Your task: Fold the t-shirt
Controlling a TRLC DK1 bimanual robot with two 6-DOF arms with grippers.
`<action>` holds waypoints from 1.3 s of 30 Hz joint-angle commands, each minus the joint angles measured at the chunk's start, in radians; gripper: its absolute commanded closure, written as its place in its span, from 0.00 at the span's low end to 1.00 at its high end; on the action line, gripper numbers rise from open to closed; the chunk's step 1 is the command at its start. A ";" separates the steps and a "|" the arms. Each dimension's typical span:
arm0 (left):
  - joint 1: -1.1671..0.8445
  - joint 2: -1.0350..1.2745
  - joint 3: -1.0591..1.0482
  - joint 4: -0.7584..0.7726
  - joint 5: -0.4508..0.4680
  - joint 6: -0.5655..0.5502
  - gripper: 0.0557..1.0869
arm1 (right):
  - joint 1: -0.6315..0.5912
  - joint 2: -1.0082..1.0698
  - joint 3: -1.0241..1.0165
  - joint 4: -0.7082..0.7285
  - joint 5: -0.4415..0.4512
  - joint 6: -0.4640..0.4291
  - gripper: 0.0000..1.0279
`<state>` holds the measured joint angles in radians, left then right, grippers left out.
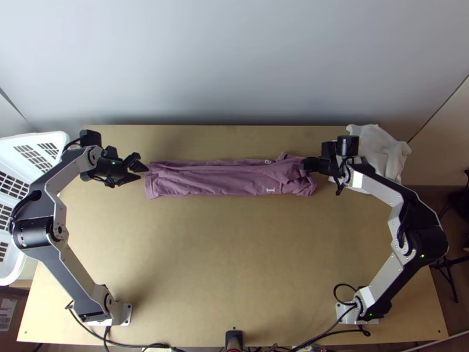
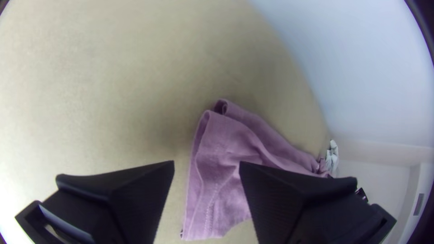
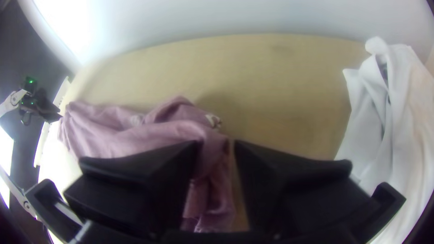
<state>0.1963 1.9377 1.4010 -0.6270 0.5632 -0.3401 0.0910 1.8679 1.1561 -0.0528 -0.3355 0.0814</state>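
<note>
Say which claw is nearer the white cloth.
Right. The right claw is at the end of the purple shirt beside the white cloth; the left claw is at the shirt's opposite end, much farther away.

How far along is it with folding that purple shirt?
Partway, I'd say. The t-shirt already lies in a long, narrow strip, so the lengthwise folding looks done. The right gripper is at its bunched end; whether it grips, I can't tell. The left gripper is open at the other end. Left to do, probably: tidying that bunch, then folding the strip shorter.
</note>
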 commanded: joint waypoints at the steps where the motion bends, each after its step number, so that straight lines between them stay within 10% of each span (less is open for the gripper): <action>1: -0.001 -0.006 0.010 -0.054 0.035 0.018 0.05 | 0.007 -0.039 -0.012 0.001 0.003 0.004 0.04; 39: -0.054 0.023 -0.102 0.205 0.188 -0.108 0.11 | 0.242 -0.651 -0.067 -0.346 0.001 0.172 0.04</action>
<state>0.1650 1.9369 1.2778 -0.4267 0.6971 -0.4099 0.3046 1.2369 1.1061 -0.3798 -0.3359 0.2295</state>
